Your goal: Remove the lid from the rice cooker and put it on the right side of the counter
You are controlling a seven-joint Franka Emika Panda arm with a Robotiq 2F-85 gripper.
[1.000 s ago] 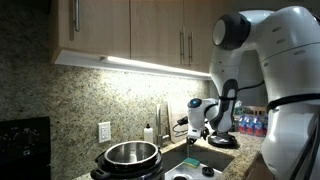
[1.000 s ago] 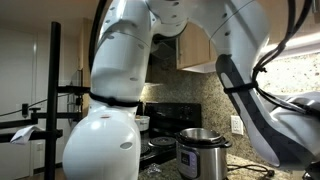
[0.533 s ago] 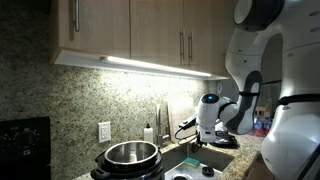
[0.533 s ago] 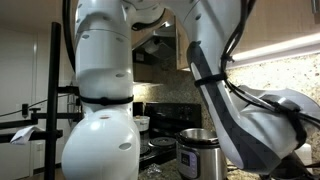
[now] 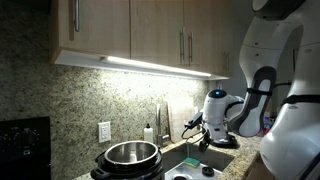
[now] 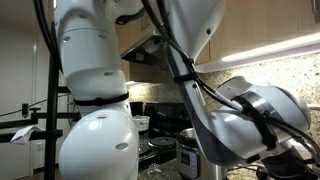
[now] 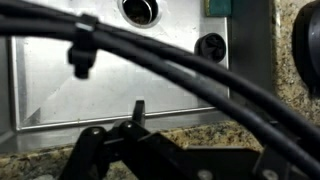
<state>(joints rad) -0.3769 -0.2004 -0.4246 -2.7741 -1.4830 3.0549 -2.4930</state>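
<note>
The rice cooker [image 5: 128,158] stands open at the left of the counter [image 5: 236,156], its shiny steel inner pot showing. It also shows in an exterior view [image 6: 188,154], partly behind the arm. A dark round shape that looks like the lid [image 5: 221,143] lies on the counter right of the sink, below the wrist. The dark curved edge at the right of the wrist view [image 7: 311,50] may be the same lid. My gripper [image 5: 197,127] hangs above the sink's right side. In the wrist view my gripper [image 7: 190,152] looks open and empty, with granite between its fingers.
The steel sink [image 7: 60,90] with its drain [image 7: 140,10] lies under the gripper, crossed by black cables [image 7: 180,70]. A faucet [image 5: 161,120] and a soap bottle [image 5: 148,131] stand at the backsplash. A black stove [image 5: 24,145] is at the far left. Cabinets hang above.
The arm has moved and turned the gripper, and the wrist still hangs over the sink's right side. The cooker has not moved.
</note>
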